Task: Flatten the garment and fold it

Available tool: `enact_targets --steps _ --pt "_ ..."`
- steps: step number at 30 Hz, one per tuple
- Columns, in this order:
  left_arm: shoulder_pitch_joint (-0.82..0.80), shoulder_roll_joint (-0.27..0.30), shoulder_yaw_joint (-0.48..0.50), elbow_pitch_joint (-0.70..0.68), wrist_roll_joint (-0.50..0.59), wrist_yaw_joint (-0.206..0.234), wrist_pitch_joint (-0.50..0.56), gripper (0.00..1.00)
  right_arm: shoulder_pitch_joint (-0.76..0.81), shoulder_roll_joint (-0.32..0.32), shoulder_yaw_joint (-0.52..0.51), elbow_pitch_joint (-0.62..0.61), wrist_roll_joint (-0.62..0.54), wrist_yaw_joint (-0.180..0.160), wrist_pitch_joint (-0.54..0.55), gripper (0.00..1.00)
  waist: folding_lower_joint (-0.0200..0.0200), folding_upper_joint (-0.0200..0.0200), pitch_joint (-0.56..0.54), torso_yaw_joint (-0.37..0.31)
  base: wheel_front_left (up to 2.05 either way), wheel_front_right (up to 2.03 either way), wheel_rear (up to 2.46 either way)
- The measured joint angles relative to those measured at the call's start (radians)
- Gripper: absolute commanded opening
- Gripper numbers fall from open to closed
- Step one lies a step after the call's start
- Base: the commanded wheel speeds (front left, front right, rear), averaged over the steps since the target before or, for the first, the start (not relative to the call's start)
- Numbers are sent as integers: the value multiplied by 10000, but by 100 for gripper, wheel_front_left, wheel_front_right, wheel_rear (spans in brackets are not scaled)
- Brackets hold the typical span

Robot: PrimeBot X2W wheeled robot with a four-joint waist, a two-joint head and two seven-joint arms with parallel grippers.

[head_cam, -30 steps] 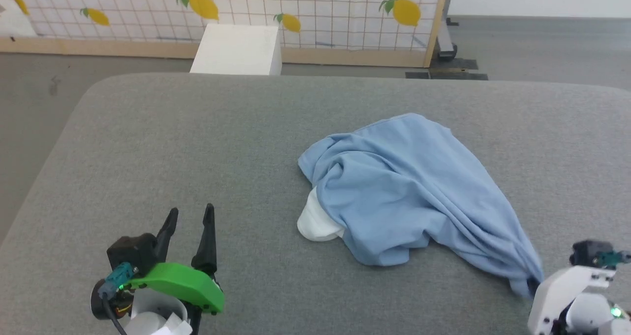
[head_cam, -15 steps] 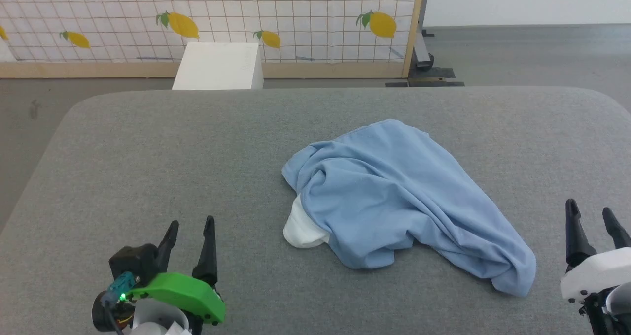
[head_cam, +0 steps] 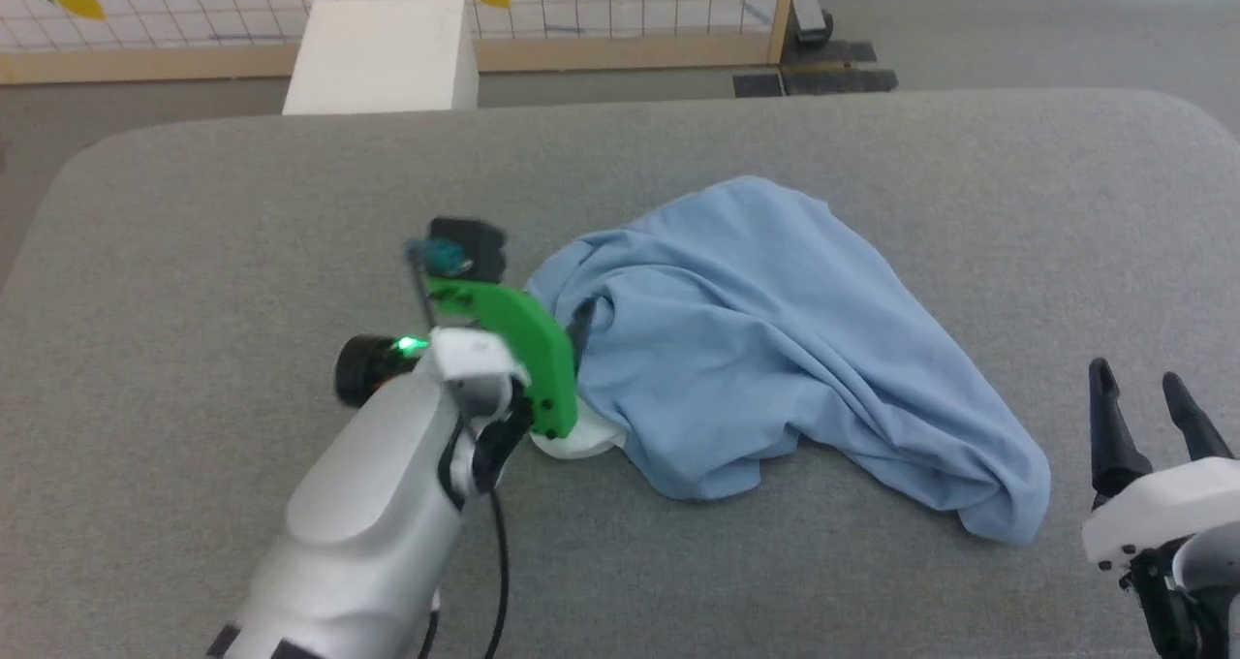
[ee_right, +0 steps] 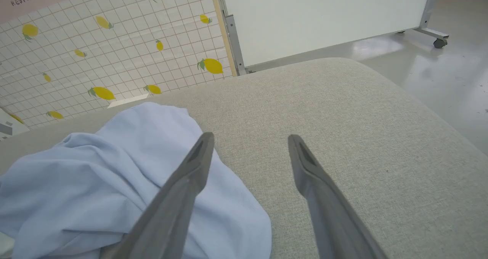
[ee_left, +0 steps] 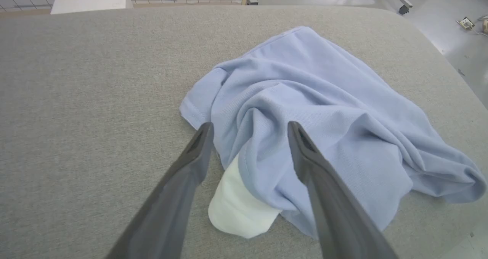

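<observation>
Shirt (head_cam: 775, 349) lies crumpled on the worktop (head_cam: 242, 233), light, soft and limp, we judge. Our left claw (ee_left: 249, 125) hovers spread over its left edge, by the white collar (ee_left: 236, 209), a firmer hem worth pinching; our right claw (head_cam: 1135, 371) stands spread just beside its right end.

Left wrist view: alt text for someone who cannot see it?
A crumpled light blue shirt lies on a grey fabric table, its white collar poking out nearest the camera. The open left gripper points at it, dark fingers framing the collar.
</observation>
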Motion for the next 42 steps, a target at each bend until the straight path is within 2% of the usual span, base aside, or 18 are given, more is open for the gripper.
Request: enact_targets --steps 3,6,8,12,13,14,16,21,22,24,28,33,39,40,41,42 --pt "-718 -205 -395 709 -79 65 1732 100 -173 8 105 75 0 0 -50 100 0 0 281 -135 0 0 0" --pt "-1156 -251 -752 1275 -29 240 2892 100 -235 6 142 173 -2 0 -132 100 0 0 541 -274 0 0 0" --pt "-1362 -224 -982 1659 171 414 3254 100 -259 6 178 242 2 0 -196 100 0 0 710 -376 0 0 0" --pt "-1452 -215 -1306 2320 297 443 3806 100 -334 6 282 378 29 0 -272 100 1 0 947 -534 0 0 0" --pt "-1442 -226 -1329 2456 295 443 3891 39 -366 8 301 426 29 0 -311 100 1 0 996 -564 0 0 0" --pt "-1437 -259 -1285 2537 263 443 3856 0 -401 6 313 468 29 0 -322 100 0 0 1039 -579 0 0 0" --pt "-1433 -330 -1197 2612 92 408 3804 0 -421 4 326 527 29 0 -395 100 1 0 1075 -548 0 0 0" --pt "-1453 -564 -460 2293 -462 219 2719 0 -419 6 332 715 -52 0 -414 100 1 0 1007 -265 0 0 0" --pt "-1502 -541 274 1810 -872 228 1962 0 -417 8 368 798 -71 0 -407 100 1 0 814 -51 0 0 0" --pt "-1540 -374 794 1406 -1124 313 1530 0 -413 8 412 817 -125 0 -391 100 1 0 652 83 0 0 0" --pt "-1283 458 1829 550 -1390 982 901 0 -370 8 403 815 -150 0 -334 100 1 0 321 388 0 0 0" --pt "815 1427 3103 -180 -1964 2127 671 0 -154 10 431 803 -207 0 -207 100 1 -1 16 821 0 0 0" --pt "3451 1532 3622 -506 -2633 2878 1024 0 -137 12 516 830 -209 0 -203 100 0 0 -209 1118 0 0 0" --pt "3725 1463 3674 -543 -2713 2913 1080 32 -134 10 522 840 -209 0 -205 100 0 0 -214 1160 0 0 0" --pt "3859 1388 3733 -598 -2828 2918 1085 100 -133 10 529 853 -209 0 -205 100 0 0 -220 1184 0 0 0" --pt "3953 1329 3768 -715 -2934 2913 1062 100 -133 13 550 865 -209 0 -203 100 0 0 -234 1201 0 0 0"
